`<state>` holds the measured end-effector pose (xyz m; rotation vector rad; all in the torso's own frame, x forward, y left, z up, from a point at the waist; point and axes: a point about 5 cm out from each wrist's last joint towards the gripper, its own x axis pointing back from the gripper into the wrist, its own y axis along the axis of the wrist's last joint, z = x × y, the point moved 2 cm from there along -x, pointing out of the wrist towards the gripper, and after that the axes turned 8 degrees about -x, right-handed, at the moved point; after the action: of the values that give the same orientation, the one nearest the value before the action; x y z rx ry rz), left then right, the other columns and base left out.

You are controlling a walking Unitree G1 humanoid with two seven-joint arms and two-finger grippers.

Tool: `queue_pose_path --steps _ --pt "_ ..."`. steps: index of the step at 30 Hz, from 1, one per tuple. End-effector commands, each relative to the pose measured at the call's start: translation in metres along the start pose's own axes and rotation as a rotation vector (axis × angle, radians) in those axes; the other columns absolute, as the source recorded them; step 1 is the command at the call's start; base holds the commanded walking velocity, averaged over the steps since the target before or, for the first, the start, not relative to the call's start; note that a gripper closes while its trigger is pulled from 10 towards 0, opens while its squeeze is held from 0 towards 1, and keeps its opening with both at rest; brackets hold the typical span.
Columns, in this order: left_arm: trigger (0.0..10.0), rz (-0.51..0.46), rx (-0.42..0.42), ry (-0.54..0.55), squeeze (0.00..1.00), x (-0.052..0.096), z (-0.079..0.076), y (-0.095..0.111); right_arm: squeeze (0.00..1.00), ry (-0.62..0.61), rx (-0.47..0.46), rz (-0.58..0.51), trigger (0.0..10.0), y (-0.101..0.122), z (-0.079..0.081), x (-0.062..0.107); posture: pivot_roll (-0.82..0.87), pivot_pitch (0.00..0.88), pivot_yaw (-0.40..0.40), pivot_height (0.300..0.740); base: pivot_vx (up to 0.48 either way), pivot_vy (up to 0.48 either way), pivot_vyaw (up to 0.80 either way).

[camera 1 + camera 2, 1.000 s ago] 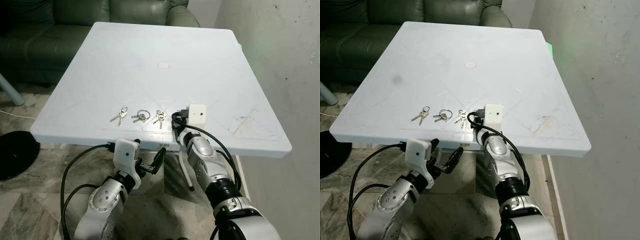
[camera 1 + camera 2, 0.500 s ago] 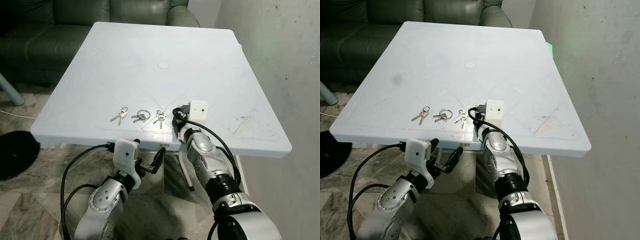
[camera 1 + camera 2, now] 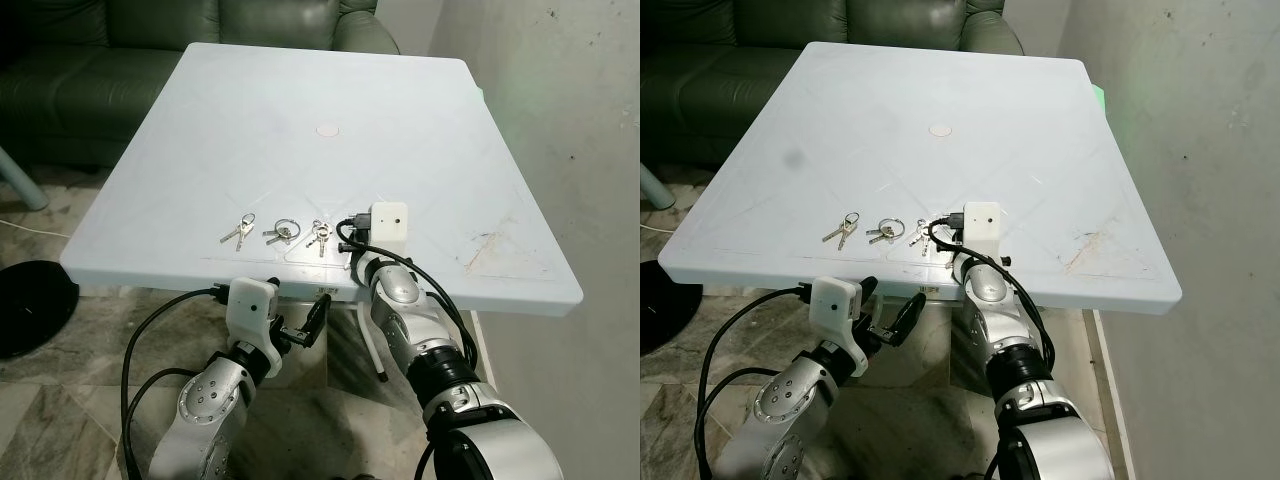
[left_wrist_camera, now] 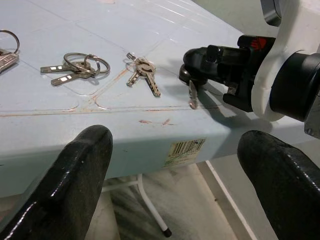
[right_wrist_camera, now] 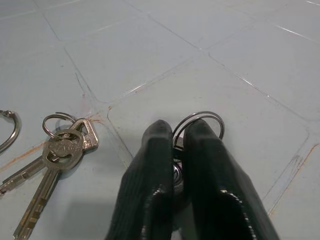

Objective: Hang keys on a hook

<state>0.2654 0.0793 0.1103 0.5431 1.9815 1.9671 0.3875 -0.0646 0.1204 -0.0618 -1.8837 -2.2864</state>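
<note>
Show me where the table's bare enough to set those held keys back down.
Bare: the table's far half around the round cap, and its right side. Crowded: the near edge, where three key sets lie beside the right gripper, shut on a fourth key ring.

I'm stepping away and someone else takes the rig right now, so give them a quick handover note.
Right gripper: shut on a key set, pinched at the ring, just above the table near its front edge.
Left gripper: open, idle below the table's front edge.
Three more key sets lie in a row on the table: left, middle, right.
Done: one set gripped.
Left: lift it, find a hook, hang it.
</note>
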Motion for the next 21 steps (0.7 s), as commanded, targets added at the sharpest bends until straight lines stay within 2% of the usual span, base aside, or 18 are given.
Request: queue_pose_path --steps 1,3,5,7,8,9,11,12,17,21 --pt "10.0 0.014 0.008 0.006 0.00 0.000 -0.001 -0.003 0.00 0.003 -0.004 -0.006 0.0 0.002 0.001 0.000 0.07 0.134 -0.082 0.740 0.000 0.000 0.00" --pt "10.0 0.014 0.008 0.005 0.00 0.000 -0.001 -0.003 0.00 0.013 -0.006 -0.025 0.0 0.004 0.002 0.000 0.07 0.134 -0.082 0.740 0.000 0.000 0.00" --pt "10.0 0.012 0.010 0.006 0.00 0.000 -0.001 -0.003 0.00 0.104 -0.073 -0.075 0.0 0.010 0.006 0.003 0.07 0.134 -0.084 0.740 0.000 0.000 0.00" --pt "10.0 0.011 0.009 0.006 0.00 0.000 -0.001 -0.002 0.00 0.125 -0.078 -0.098 0.0 0.013 0.007 0.004 0.07 0.134 -0.084 0.740 0.000 0.000 0.00" --pt "10.0 0.010 0.009 0.006 0.00 -0.001 -0.001 -0.002 0.00 0.223 0.016 -0.165 0.0 0.018 0.013 0.010 0.07 0.132 -0.084 0.740 0.000 0.000 0.00" --pt "10.0 0.010 0.009 0.006 0.00 -0.001 -0.001 -0.002 0.00 0.223 0.016 -0.165 0.0 0.018 0.013 0.010 0.07 0.132 -0.084 0.740 0.000 0.000 0.00" --pt "10.0 0.009 0.010 0.008 0.00 -0.001 -0.001 -0.002 0.00 0.338 0.095 -0.275 0.0 0.027 0.020 0.018 0.07 0.130 -0.084 0.740 0.000 0.000 0.00" --pt "10.0 0.009 0.010 0.008 0.00 -0.001 -0.001 -0.002 0.00 0.338 0.095 -0.275 0.0 0.027 0.020 0.018 0.07 0.130 -0.084 0.740 0.000 0.000 0.00" --pt "10.0 0.002 0.006 0.007 0.00 -0.003 -0.001 -0.001 0.00 0.370 0.300 -0.422 0.0 0.044 0.014 0.028 0.06 0.127 -0.084 0.740 0.000 0.000 0.00" --pt "10.0 -0.010 0.002 0.011 0.00 -0.005 0.001 0.002 0.00 0.354 0.326 -0.453 0.0 0.051 0.010 0.030 0.06 0.123 -0.084 0.740 0.000 0.000 0.00"
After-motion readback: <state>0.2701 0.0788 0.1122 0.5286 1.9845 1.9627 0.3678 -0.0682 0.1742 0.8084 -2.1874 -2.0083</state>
